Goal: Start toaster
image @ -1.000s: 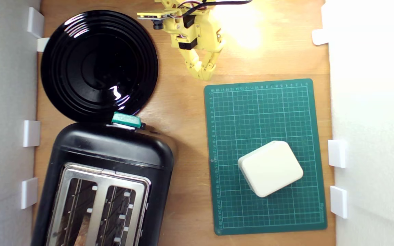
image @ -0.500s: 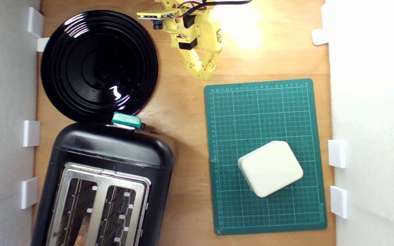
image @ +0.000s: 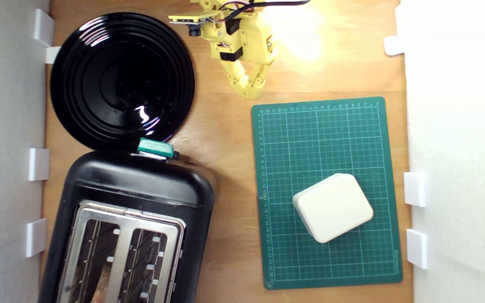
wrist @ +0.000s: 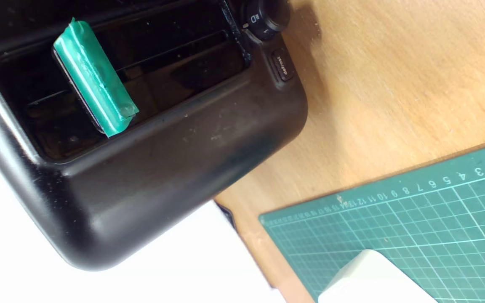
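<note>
end effector (image: 251, 93) closed, holding nothing, hovering over bare bench (image: 225, 126) near the mat's (image: 326, 139) far edge. toaster (image: 137, 185) at exterior view's lower left, green lever (image: 155, 147) facing the black plate (image: 120, 80), well apart from end effector. white box (image: 333, 207) on mat.

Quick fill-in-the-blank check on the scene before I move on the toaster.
1. The lever on the toaster is ____ in colour.
2. The white box sits on the ____.
3. The plate is ____ in colour.
4. The claw holds ____.

Missing: green; mat; black; nothing
</note>
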Robot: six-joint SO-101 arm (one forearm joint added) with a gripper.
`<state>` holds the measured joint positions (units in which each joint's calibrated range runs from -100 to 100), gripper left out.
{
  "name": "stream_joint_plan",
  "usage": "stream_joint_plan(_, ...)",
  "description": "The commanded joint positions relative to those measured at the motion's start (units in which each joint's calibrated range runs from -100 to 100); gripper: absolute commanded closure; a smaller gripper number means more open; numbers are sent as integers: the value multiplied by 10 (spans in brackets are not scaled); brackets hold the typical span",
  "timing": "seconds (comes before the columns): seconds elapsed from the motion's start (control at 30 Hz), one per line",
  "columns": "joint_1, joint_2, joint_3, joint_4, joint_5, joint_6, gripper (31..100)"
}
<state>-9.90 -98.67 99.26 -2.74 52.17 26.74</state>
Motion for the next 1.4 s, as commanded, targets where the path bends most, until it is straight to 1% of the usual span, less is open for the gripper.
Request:
stream_joint_plan(0.0,-3,-2,4,7,-2,-1,988)
stream_joint_plan(0.77,1,-5,4,8,-1,2,989)
stream_joint_plan(0.87,0,-6,5,43,-2,0,989)
stream_joint_plan(0.97,2,-6,5,55,-2,2,989)
stream_joint_plan(1.1,5,-3,5,60,-2,3,989)
stream_joint_plan(1.17,10,-2,5,76,-2,3,989)
stream_joint_plan(1.3,22,3,4,82,-4,3,989)
stream_joint_plan(1.37,24,10,3,103,-4,9,989)
